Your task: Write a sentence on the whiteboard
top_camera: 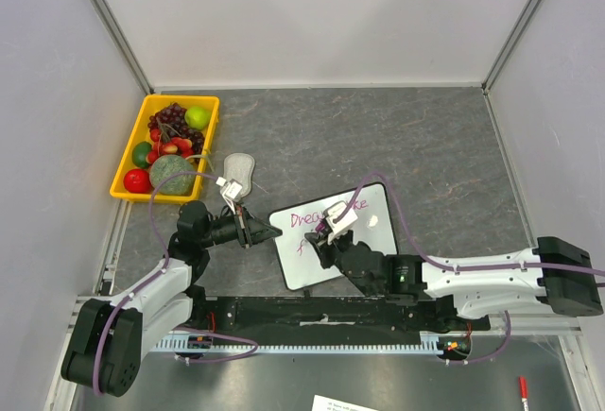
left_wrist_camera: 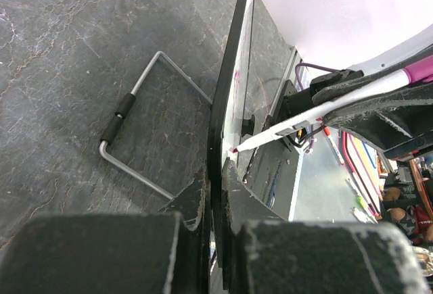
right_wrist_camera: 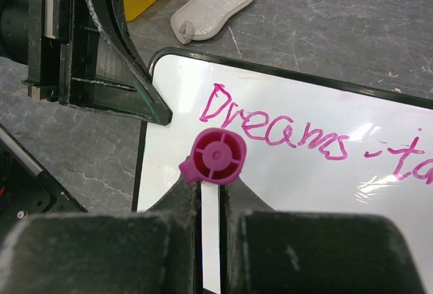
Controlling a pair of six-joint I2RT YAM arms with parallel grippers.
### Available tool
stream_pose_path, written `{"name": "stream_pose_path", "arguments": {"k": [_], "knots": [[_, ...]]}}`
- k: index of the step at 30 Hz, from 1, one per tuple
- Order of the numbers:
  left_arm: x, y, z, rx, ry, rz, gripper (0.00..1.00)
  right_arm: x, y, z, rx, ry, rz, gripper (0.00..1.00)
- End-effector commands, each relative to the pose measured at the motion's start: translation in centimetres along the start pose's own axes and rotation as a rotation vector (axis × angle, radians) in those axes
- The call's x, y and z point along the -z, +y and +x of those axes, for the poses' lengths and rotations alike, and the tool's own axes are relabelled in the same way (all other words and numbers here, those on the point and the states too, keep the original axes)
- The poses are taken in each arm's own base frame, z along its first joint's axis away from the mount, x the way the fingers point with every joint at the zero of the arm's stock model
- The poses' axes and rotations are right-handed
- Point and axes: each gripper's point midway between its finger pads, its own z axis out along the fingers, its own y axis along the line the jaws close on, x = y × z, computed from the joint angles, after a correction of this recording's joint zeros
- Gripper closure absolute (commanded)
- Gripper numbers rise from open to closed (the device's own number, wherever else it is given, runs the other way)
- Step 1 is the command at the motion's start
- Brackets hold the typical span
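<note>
Two tight grips: left gripper on the whiteboard's left edge, right gripper on the marker; I should press lightly.

My arms: left arm, right arm, white shells, black joints.
My cables: purple, looping alongside.
My hands: left hand, right hand, black, scuffed.

Between my right jaws I see a white marker with a magenta end; just past them, a magenta sentence on the white, black-framed whiteboard, over the grey veined table.
</note>
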Motion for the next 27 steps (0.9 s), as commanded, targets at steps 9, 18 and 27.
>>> {"name": "stream_pose_path", "arguments": {"k": [9, 18, 27], "knots": [[-0.1, 0.4, -0.5, -0.09, -0.018, -0.012, 0.98, 0.9, -1.3, -3.4, -0.059, -0.082, 0.041, 1.0], [-0.1, 0.4, -0.5, -0.088, -0.015, -0.011, 0.98, 0.3, -2.2, -3.0, -0.068, -0.089, 0.085, 1.0], [-0.1, 0.4, -0.5, -0.089, -0.015, -0.01, 0.98, 0.0, -2.8, -1.0, -0.073, -0.069, 0.096, 1.0]]}}
